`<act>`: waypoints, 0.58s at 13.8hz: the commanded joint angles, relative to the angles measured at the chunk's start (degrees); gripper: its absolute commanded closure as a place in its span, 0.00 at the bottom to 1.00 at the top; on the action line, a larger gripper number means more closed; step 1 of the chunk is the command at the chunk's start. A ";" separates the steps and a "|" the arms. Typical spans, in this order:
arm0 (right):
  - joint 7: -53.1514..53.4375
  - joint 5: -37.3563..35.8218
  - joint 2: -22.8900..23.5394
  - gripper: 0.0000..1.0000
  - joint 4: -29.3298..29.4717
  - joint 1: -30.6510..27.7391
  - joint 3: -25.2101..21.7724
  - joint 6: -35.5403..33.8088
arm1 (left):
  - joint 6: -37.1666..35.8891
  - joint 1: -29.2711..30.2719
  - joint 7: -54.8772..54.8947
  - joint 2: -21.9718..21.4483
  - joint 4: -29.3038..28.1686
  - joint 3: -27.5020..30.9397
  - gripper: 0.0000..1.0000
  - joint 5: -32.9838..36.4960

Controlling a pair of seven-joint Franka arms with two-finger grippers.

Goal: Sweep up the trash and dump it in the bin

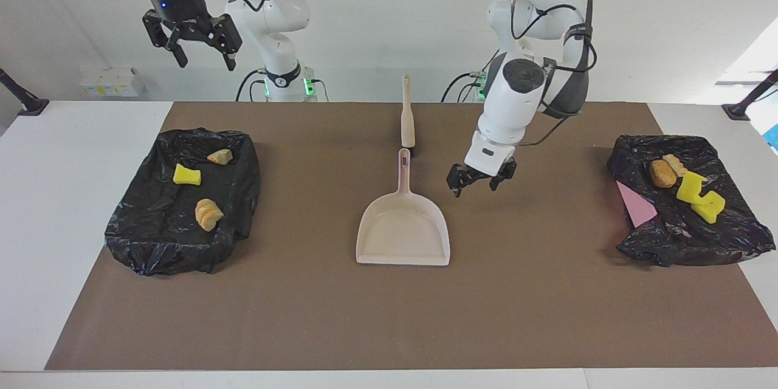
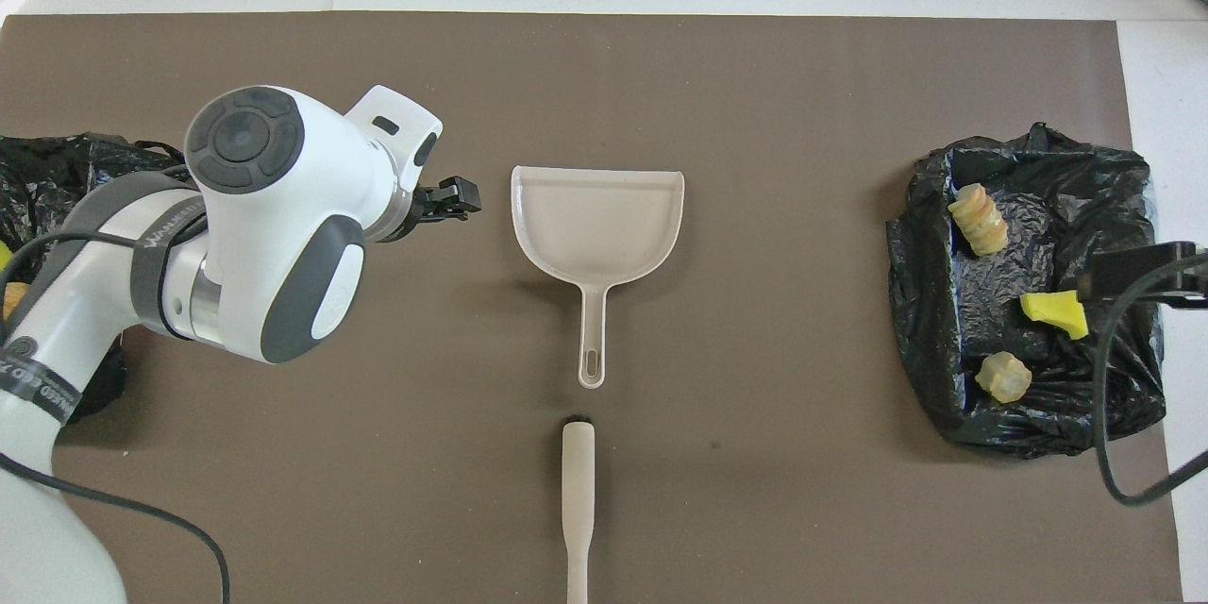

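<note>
Although the brown mat (image 1: 389, 316) carries no loose scraps that you can see, start with its two ends: one black-lined bin (image 1: 182, 200) at the right arm's end holds three pieces of trash (image 1: 186, 175), and the other bin (image 1: 684, 200) at the left arm's end holds four (image 1: 693, 188), so the dumping looks done to you. Between them the dustpan (image 1: 404, 228) lies flat in the middle, its handle running straight toward the robots, mouth facing away from them. In line with that handle, just nearer the robots and not touching it, lies the brush (image 1: 407, 112), long axis the same way.

Your left gripper (image 1: 480, 181) hangs low over bare mat beside the dustpan, toward the left arm's end, fingers spread and holding nothing. It is the nearer hand to either tool; both handles lie sideways from it, toward the table's middle. Your right gripper (image 1: 191, 42) waits high above its bin, fingers apart and empty too.
</note>
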 commanded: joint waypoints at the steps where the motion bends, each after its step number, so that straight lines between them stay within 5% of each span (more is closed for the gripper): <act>1: -1.46 -0.72 -0.34 0.00 0.31 -0.16 -0.25 -1.33 | -1.05 4.75 8.05 -0.40 1.94 -0.16 0.00 -0.05; 8: -1.46 -0.72 -0.34 0.00 0.31 -0.16 -0.16 -1.33 | -7.72 16.37 26.17 -5.14 4.32 -0.60 0.00 -0.05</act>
